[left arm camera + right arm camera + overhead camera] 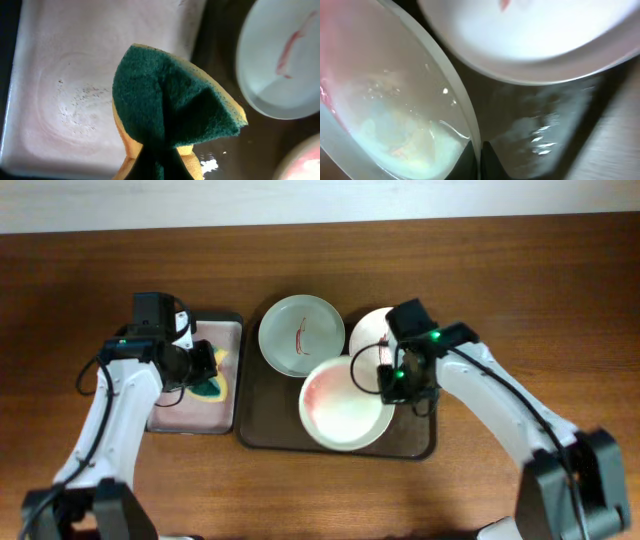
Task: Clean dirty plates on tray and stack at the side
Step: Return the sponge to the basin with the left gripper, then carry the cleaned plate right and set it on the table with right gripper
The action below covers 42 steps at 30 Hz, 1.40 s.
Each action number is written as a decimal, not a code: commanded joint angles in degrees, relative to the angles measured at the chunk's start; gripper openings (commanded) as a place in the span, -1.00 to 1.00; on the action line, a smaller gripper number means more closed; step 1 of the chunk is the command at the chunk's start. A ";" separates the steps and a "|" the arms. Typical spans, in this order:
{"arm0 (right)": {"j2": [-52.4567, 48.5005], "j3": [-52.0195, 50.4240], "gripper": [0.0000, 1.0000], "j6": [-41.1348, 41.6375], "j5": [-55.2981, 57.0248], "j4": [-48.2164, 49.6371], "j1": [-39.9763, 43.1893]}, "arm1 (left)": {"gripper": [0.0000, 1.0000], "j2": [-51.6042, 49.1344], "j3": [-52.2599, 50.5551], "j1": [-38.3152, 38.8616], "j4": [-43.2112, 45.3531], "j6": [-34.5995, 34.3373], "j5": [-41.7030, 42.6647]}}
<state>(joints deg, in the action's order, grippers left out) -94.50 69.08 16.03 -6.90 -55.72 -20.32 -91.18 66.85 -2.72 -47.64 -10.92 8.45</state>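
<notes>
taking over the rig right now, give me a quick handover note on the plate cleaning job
Left gripper: shut on the sponge, over the sponge tray.
Right gripper: shut on the rim of the pinkish plate.
Things: two plates sit on the brown tray, the green plate and white plate at the back.
Done: nothing stacked at the side.
Left: every plate shows red sauce, so wipe each, then stack.

Two white-shelled arms [112,415] with black joints [548,480], black wrist housings [152,310], thin black cables [83,377], small green lights [436,336]
</notes>
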 commanded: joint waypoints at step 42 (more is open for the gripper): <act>9.94 1.38 -0.92 14.99 64.22 4.48 -26.25 | 0.30 -15.98 -0.07 -1.09 12.24 4.57 -2.25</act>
<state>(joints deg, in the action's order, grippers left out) -89.12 69.38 23.77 63.59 -50.13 -50.98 -106.56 66.85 -3.62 -35.90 -6.85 6.61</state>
